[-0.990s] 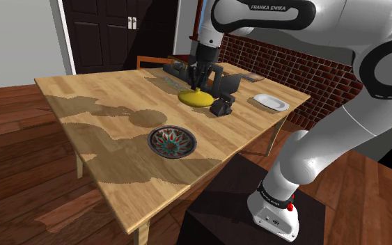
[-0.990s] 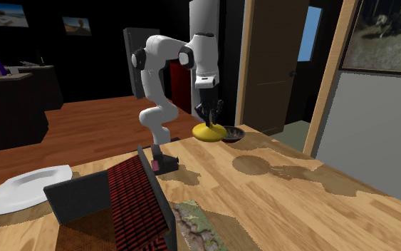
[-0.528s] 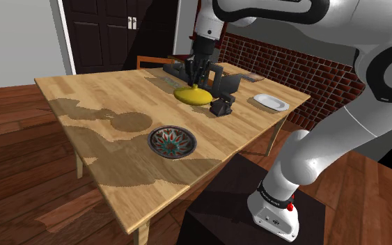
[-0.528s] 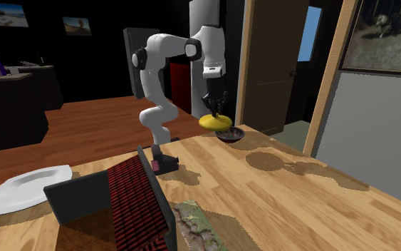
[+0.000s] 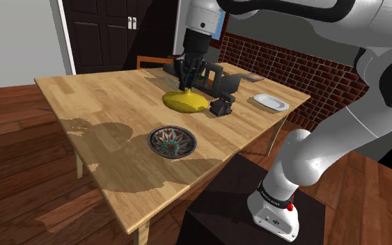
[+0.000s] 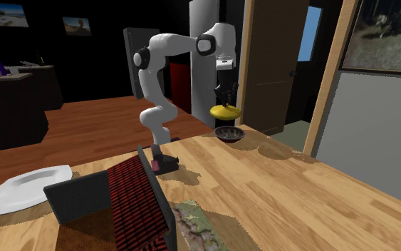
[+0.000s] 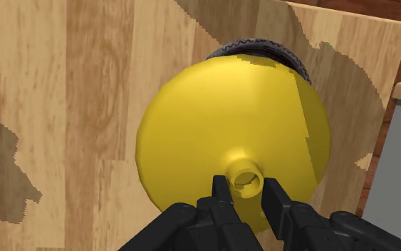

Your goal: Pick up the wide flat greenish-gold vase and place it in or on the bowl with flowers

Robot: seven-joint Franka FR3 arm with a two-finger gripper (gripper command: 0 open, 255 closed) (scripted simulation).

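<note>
Yellow vase (image 7: pixel 220 121) hanging under gripper (image 7: pixel 246 187), neck pinched between both fingers (image 7: pixel 221 196), patterned bowl (image 7: pixel 259 45) partly behind it

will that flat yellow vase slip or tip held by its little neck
Probably rigid: the wide flat yellow vase hangs undeformed from the black gripper. The smooth narrow neck could slip or pivot. Its broad underside should rest stably on the patterned bowl.
</note>
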